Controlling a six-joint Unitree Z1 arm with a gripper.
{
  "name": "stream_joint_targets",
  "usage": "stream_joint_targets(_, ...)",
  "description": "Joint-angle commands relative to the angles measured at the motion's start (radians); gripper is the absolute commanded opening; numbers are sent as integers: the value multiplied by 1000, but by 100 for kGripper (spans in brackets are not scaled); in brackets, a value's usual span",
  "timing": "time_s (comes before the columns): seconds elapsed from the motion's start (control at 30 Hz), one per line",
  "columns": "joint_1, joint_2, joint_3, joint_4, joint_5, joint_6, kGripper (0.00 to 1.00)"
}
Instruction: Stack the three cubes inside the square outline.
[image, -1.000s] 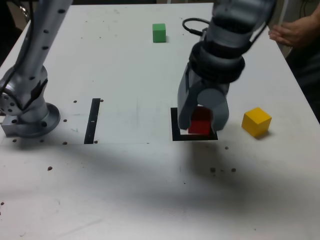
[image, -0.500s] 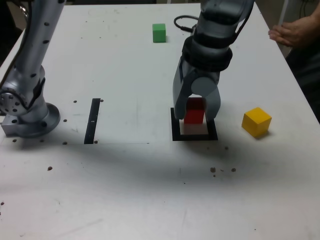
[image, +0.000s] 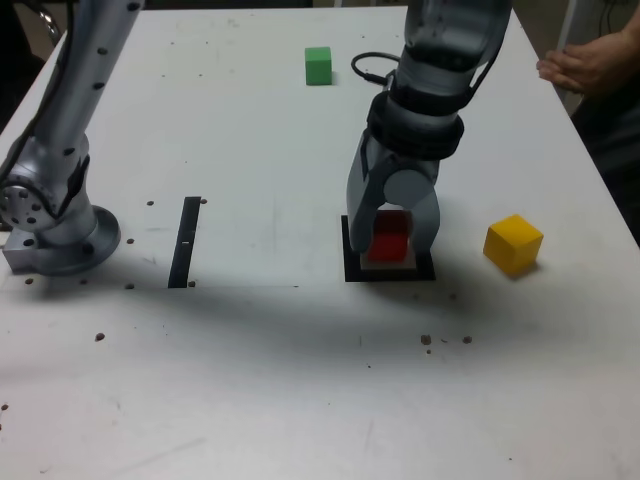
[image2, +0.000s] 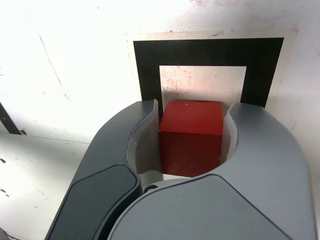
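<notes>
White worktop fills the exterior view, matte, speckled with small dark marks; arm base at the left edge, a thin black strip just right of it. Arm reaches down to centre-right of the frame, pincer pointing at the square outline, a thick black frame with a white middle. Pincer is clamped on the red cube, 1 curved jaw on each of 2 opposite side faces; wrist view shows the red cube seated square between the jaws over the white centre of the square outline. Cannot tell whether it rests on the surface or hangs just above. Yellow cube sits at centre-right, near the outline but apart from it. Green cube sits at upper centre, well apart. A person's hand rests at the upper right edge. Handling, by judgement: the 3 cubes look rigid, light, matte, so not slippery and not fragile; flat faces should stack well if kept square. Best hold is across 2 opposite vertical faces, about mid-height, top and bottom faces left free for seating. A skewed grip risks twisting a cube on release and toppling the stack.
</notes>
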Motion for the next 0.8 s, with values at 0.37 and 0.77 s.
stream_joint_targets(0.37,1,2,30,-19,-3,8,100)
stream_joint_targets(0.77,1,-59,33,-4,28,8,100)
